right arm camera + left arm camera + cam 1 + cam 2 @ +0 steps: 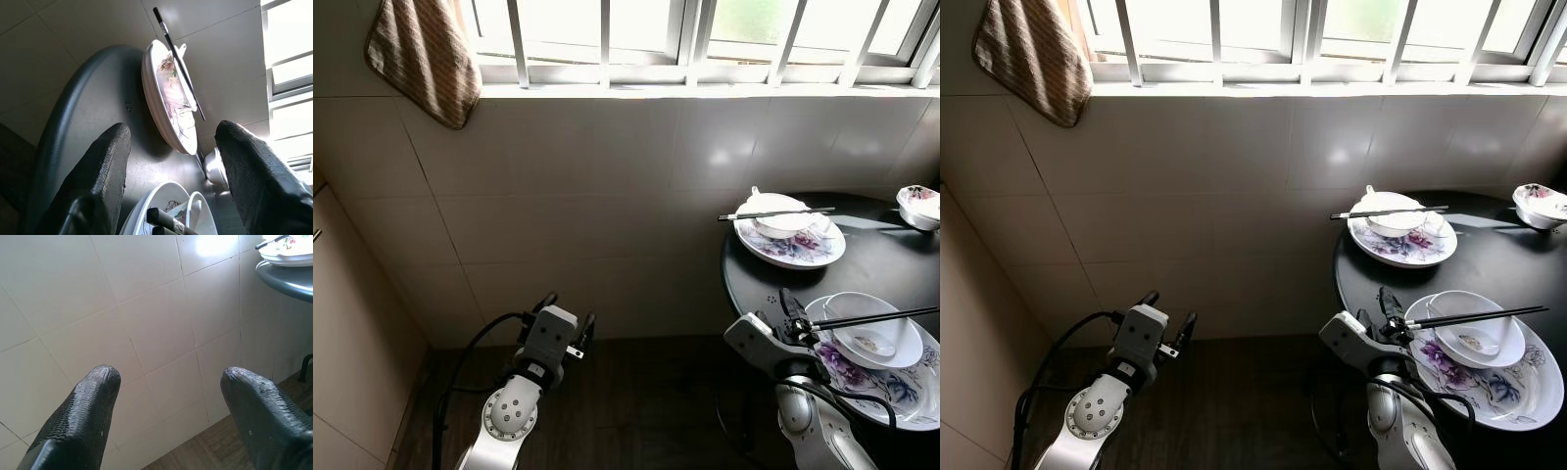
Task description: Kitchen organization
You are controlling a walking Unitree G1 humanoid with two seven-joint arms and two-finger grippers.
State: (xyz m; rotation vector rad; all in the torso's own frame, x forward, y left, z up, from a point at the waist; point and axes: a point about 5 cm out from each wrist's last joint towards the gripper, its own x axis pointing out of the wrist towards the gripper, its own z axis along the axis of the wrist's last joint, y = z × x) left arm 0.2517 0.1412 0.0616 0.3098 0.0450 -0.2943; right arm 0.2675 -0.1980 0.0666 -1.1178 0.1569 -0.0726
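Round black table (891, 259) at the right, against a tiled wall (607, 196). Two floral plates on it, each bearing a white bowl with chopsticks across the rim: far plate (790, 247) near the wall, near plate (891, 382) at the front edge. Small bowl (918, 206) further right. Right gripper (790, 315) fingers apart, at the table's edge just beside the near plate. Left gripper (566, 317) fingers apart, low, facing the wall. Striped cloth (423, 59) hanging by the barred window.

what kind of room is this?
Probably a home kitchen or dining corner: a round black table holding floral plates with white bowls and chopsticks, a tiled wall, and a cloth hanging beside a barred window.
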